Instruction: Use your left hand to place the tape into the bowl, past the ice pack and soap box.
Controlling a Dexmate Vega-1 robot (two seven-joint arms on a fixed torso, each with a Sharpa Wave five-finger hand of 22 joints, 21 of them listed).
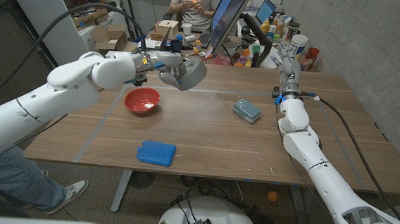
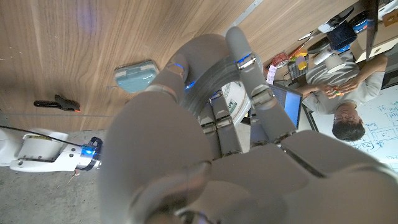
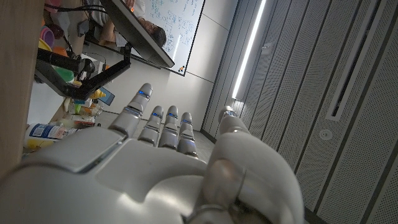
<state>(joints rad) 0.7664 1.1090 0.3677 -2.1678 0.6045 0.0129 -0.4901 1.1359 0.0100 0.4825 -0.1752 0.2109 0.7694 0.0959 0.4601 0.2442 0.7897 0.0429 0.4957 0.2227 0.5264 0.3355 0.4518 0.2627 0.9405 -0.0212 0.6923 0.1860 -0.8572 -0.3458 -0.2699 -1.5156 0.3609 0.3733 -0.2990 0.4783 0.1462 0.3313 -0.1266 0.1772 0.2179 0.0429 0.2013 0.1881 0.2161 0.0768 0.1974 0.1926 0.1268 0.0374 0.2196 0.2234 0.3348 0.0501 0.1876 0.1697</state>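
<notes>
While the blue ice pack [image 1: 156, 153] sits nearest on the wooden table [image 1: 205, 137], at about 8 o'clock from the middle, the tape is up in the air, so let's go outward from there. Red bowl [image 1: 142, 100] is further back at roughly 10 o'clock, and the pale blue soap box [image 1: 247, 110] sits around 2 o'clock, well apart from the bowl.

The left hand [image 1: 183, 71] hangs above the table just past the bowl's far right side, fingers curled around the tape [image 2: 231, 99]. In the left wrist view you only get a sliver of it: a grey roll with some dark print on its white inner core, wedged between the fingers [image 2: 239, 56]. Most of the roll is hidden behind the hand, and I can't read the print.

The right hand [image 1: 286, 64] is up at the far right edge of the table, fingers straight and loosely apart, holding nothing. A person [image 1: 193, 5] sits behind the clutter beyond the table.
</notes>
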